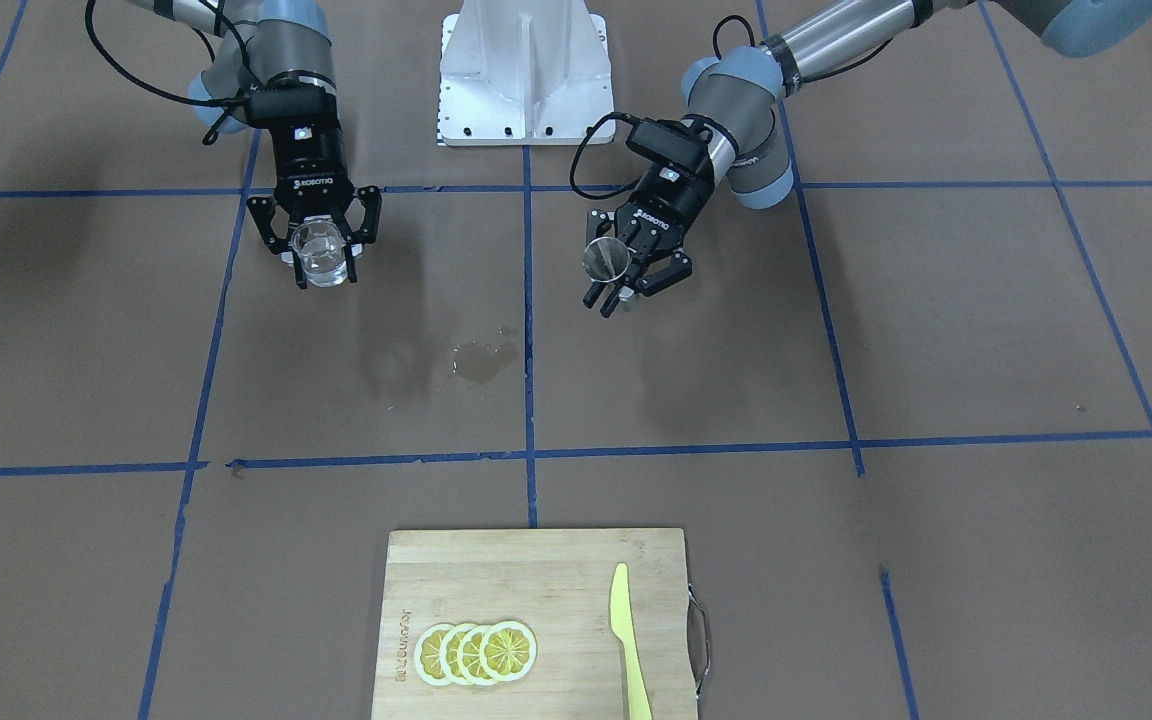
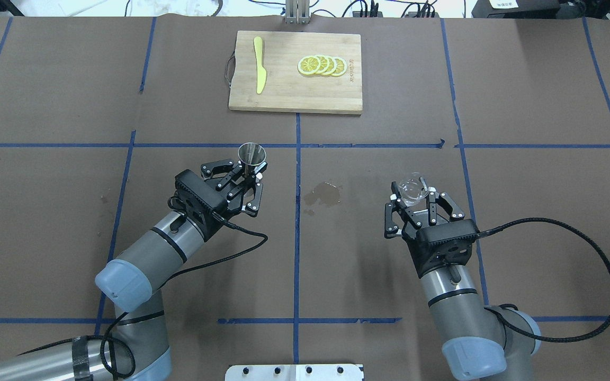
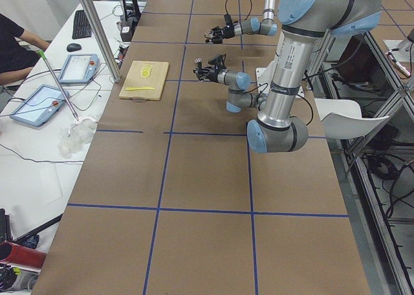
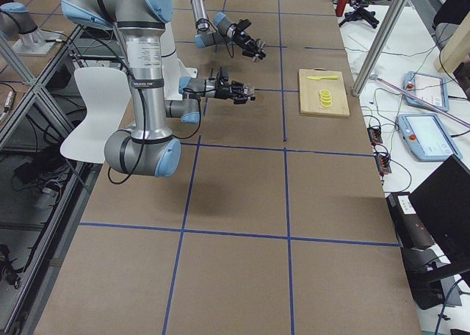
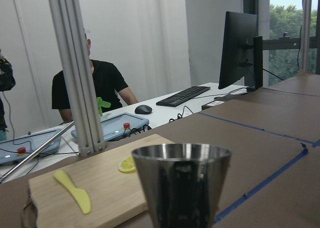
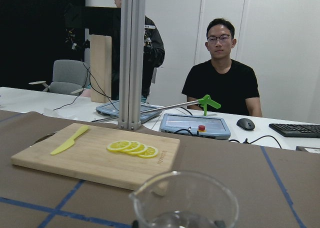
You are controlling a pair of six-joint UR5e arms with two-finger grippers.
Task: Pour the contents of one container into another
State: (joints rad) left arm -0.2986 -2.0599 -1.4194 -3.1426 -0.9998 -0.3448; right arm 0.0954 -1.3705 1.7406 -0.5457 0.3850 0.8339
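Note:
My left gripper (image 2: 245, 177) is shut on the steel jigger (image 2: 252, 154), held upright above the table; its open mouth faces up. The same jigger (image 1: 604, 259) shows in the front view with the left gripper (image 1: 618, 290) around it, and fills the bottom of the left wrist view (image 5: 181, 183). My right gripper (image 2: 416, 203) is shut on the clear glass cup (image 2: 411, 189), upright, pouring lip to the left. In the front view the cup (image 1: 319, 252) sits between the right gripper's (image 1: 321, 262) fingers. The cup's rim (image 6: 185, 200) shows in the right wrist view. The two containers are well apart.
A wet spill (image 2: 324, 193) lies on the brown table between the arms. A bamboo cutting board (image 2: 284, 92) at the far side carries lemon slices (image 2: 322, 65) and a yellow knife (image 2: 259, 71). People sit beyond the table's far edge.

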